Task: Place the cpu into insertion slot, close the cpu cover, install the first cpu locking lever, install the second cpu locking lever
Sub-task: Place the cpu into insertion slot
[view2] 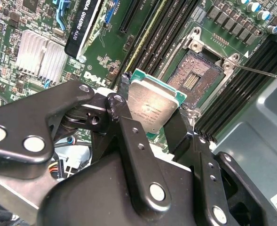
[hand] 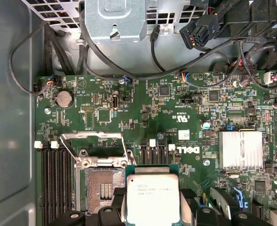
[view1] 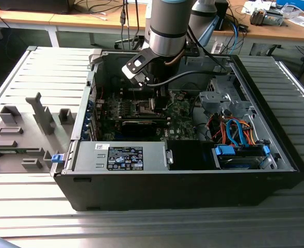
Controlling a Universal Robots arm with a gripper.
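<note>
The computer case [view1: 177,181] lies open on its side on a slatted metal table [view1: 28,222], with grey holders [view1: 38,113] standing on the table at the exterior view's left. The arm [view1: 164,26] reaches down from the far side into the case, over the green circuit board [hand: 143,117]. In the second wrist view the gripper [view2: 152,113] is narrowed onto the processor chip [view2: 152,106]. Its black fingers [view2: 129,136] press against two opposite edges of the chip, whose silver-grey top faces the camera. The chip is held above the board, not seated. It hangs just beside the socket [view2: 194,75], and in the first wrist view one edge overlaps the socket's rim. The socket is bare, with its contact field exposed. The socket cover [hand: 92,135] stands raised at the socket's far edge. A thin wire lever [view2: 260,70] juts out past one socket corner. Long memory slots [hand: 53,183] run just beside the socket, and a finned heat sink [hand: 240,149] sits well apart from it on the board.
</note>
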